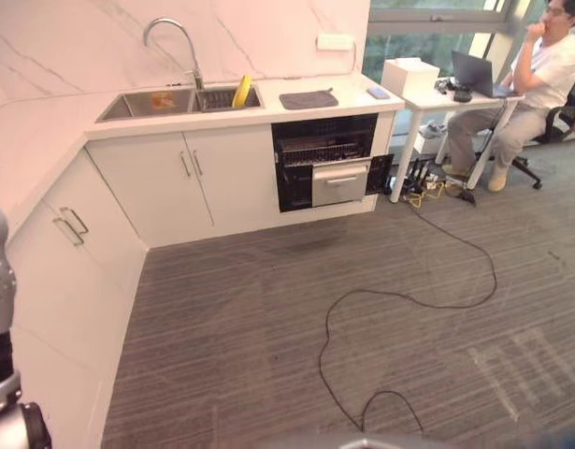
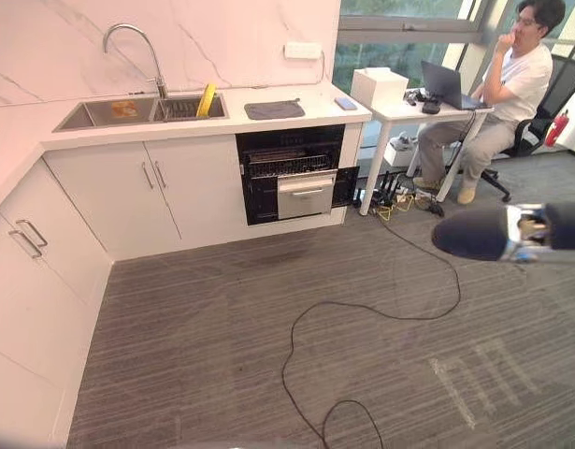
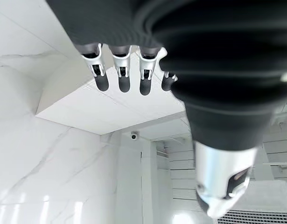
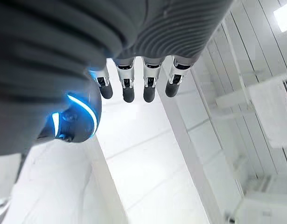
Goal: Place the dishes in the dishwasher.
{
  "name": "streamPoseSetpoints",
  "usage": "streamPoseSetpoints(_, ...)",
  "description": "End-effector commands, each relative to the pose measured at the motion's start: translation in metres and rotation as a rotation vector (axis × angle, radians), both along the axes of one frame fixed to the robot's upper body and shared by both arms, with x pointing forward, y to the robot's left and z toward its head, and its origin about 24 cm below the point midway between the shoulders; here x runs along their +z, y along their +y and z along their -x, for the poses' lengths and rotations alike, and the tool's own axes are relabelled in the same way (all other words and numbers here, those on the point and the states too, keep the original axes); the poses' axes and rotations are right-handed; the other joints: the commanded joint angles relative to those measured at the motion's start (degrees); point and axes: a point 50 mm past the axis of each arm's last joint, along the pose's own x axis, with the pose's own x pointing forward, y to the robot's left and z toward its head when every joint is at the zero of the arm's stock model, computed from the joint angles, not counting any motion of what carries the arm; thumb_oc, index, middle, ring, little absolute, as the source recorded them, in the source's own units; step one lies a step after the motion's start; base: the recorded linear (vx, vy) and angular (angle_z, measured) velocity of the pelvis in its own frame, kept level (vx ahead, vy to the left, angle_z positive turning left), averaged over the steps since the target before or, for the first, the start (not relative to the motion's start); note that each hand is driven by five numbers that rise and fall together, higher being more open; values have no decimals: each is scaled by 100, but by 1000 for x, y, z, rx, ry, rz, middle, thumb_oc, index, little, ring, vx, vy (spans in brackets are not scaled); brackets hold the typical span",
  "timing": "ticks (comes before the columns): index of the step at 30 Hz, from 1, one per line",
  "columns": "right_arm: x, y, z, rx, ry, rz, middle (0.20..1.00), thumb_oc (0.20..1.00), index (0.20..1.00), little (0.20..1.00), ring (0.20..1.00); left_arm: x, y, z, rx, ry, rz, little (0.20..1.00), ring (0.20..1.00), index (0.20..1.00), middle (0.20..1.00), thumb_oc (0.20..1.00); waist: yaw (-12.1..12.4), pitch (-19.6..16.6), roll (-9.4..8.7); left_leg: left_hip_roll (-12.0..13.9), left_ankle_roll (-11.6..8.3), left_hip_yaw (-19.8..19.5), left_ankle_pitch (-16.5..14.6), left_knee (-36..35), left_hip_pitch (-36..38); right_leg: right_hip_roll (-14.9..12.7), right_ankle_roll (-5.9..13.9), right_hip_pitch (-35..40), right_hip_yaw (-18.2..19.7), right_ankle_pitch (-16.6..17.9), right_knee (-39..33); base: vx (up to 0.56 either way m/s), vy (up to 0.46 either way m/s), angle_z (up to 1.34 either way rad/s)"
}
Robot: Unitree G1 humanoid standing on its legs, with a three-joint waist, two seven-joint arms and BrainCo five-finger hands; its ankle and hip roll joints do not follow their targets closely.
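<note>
Dishwasher (image 1: pixel 326 161) open under white counter (image 1: pixel 296 110), dark wire racks showing; steel sink (image 1: pixel 165 101) beside, with yellow dish (image 1: pixel 241 91). Left hand (image 3: pixel 122 70) and right hand (image 4: pixel 138 77) in wrist views: fingers straight, holding nothing.

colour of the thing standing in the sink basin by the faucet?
Yellow. The dish leans upright in the sink; clearest in the left eye view.

Open dishwasher (image 1: pixel 324 159) built in under the white counter (image 1: pixel 268 110), dark inside, upper wire rack showing, silver lower drawer front pulled slightly out, yellow dish (image 1: pixel 241 91) standing tilted in the right sink basin (image 1: pixel 226 98), orange item (image 1: pixel 163 98) lying in the left basin
</note>
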Motion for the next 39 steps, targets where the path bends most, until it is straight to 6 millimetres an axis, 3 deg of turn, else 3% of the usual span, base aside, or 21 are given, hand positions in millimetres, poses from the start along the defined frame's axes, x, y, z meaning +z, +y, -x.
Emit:
streamPoseSetpoints(1,16,1,-9,-30,158,1,1000,1000,1000,1000,1000,41,-18,4,-68,-106,-120,1000,1000,1000,1000,1000,114,-155,56,506,-547,-269,-231,11,-6,-234,386,359,-330,-469,32,59,2,6)
streamPoseSetpoints(3,21,-8,-28,-100,88,-183,1000,1000,1000,1000,1000,41,-21,-2,-84,-111,-155,1000,1000,1000,1000,1000,201,-79,79,503,-553,-325,-205,11,2,-222,380,362,-358,-453,40,0,5,19)
streamPoseSetpoints(6,12,8,-37,-93,193,11,1000,1000,1000,1000,1000,39,-34,-9,-122,-97,-172,1000,1000,1000,1000,1000,278,-27,33,507,-560,-409,-182,11,-31,-226,370,364,-364,-464,42,-7,1,5)
streamPoseSetpoints(8,21,12,-42,-84,263,-12,1000,1000,1000,1000,1000,40,-43,-13,-141,-88,-176,1000,1000,1000,1000,1000,326,-5,-19,516,-573,-405,-155,11,-24,-240,368,403,-437,-460,38,1,-13,6)
streamPoseSetpoints(10,35,6,-53,-174,206,-152,1000,1000,1000,1000,1000,39,-45,-16,-159,-92,-173,1000,1000,1000,1000,1000,350,14,-58,514,-582,-403,-160,11,-4,-252,386,435,-502,-450,32,-5,-14,8)
streamPoseSetpoints(14,44,8,-61,-96,268,-130,1000,1000,1000,1000,1000,38,-47,-19,-174,-98,-177,1000,1000,1000,1000,1000,395,35,-86,529,-567,-481,-136,11,-30,-255,358,419,-524,-456,40,1,-7,2)
streamPoseSetpoints(15,47,11,-61,-122,220,-113,1000,1000,1000,1000,1000,39,-49,-21,-168,-93,-182,1000,1000,1000,1000,1000,401,47,-104,545,-583,-480,-171,11,-6,-256,370,450,-537,-500,46,1,-7,14)
streamPoseSetpoints(17,69,4,-55,-123,-43,-285,1000,1000,1000,1000,1000,47,-52,-27,-156,-67,-195,1000,1000,1000,1000,1000,372,13,-74,545,-581,-431,-134,11,23,-245,378,485,-577,-458,32,3,21,15)
streamPoseSetpoints(18,74,0,-55,-133,-11,-296,1000,1000,1000,1000,1000,51,-52,-27,-153,-64,-198,1000,1000,1000,1000,1000,360,4,-56,552,-592,-442,-182,11,58,-234,395,513,-571,-503,41,-6,32,6)
streamPoseSetpoints(20,69,10,-53,-91,132,-111,1000,1000,1000,1000,1000,59,-50,-26,-135,-56,-207,1000,1000,1000,1000,1000,318,48,-40,550,-598,-444,-149,11,64,-233,388,515,-563,-482,35,0,0,0)
streamPoseSetpoints(22,69,14,-55,-79,293,-77,1000,1000,1000,1000,1000,62,-50,-28,-136,-48,-209,1000,1000,1000,1000,1000,282,72,-38,559,-604,-436,-119,11,60,-237,384,510,-541,-471,34,-22,14,-1)
streamPoseSetpoints(24,75,5,-70,-144,286,-224,1000,1000,1000,1000,1000,68,-46,-28,-137,-54,-209,1000,1000,1000,1000,1000,261,157,12,557,-617,-411,-103,11,46,-259,402,482,-536,-443,43,-62,37,-2)
streamPoseSetpoints(26,67,15,-64,-88,235,-131,1000,1000,1000,1000,1000,65,-44,-30,-136,-53,-203,1000,1000,1000,1000,1000,249,164,50,564,-616,-402,-91,11,41,-261,407,477,-520,-436,41,0,0,0)
streamPoseSetpoints(27,62,20,-62,-51,315,-50,1000,1000,1000,1000,1000,64,-45,-30,-138,-48,-202,1000,1000,1000,1000,1000,231,161,61,581,-622,-370,-86,11,33,-274,413,465,-526,-440,39,0,0,0)
streamPoseSetpoints(28,60,24,-60,-45,383,-7,1000,1000,1000,1000,1000,61,-45,-30,-147,-41,-202,1000,1000,1000,1000,1000,229,176,61,588,-619,-368,-84,11,16,-274,407,444,-505,-445,44,-47,-19,0)
streamPoseSetpoints(31,53,32,-59,-103,365,12,1000,1000,1000,1000,1000,53,-46,-28,-143,-44,-231,1000,1000,1000,1000,1000,226,256,6,612,-606,-309,-65,11,-13,-289,381,399,-478,-440,52,-67,-18,1)
streamPoseSetpoints(34,58,21,-65,-96,355,-151,1000,1000,1000,1000,1000,42,-40,-26,-151,-40,-220,1000,1000,1000,1000,1000,218,282,69,615,-612,-322,-56,11,7,-280,376,408,-433,-433,42,2,-1,-2)
streamPoseSetpoints(39,27,24,-67,-137,522,34,1000,1000,1000,1000,1000,19,-43,-18,-173,-32,-232,1000,1000,1000,1000,1000,219,391,83,629,-617,-326,-38,11,-39,-313,361,370,-423,-459,54,-60,-13,-2)
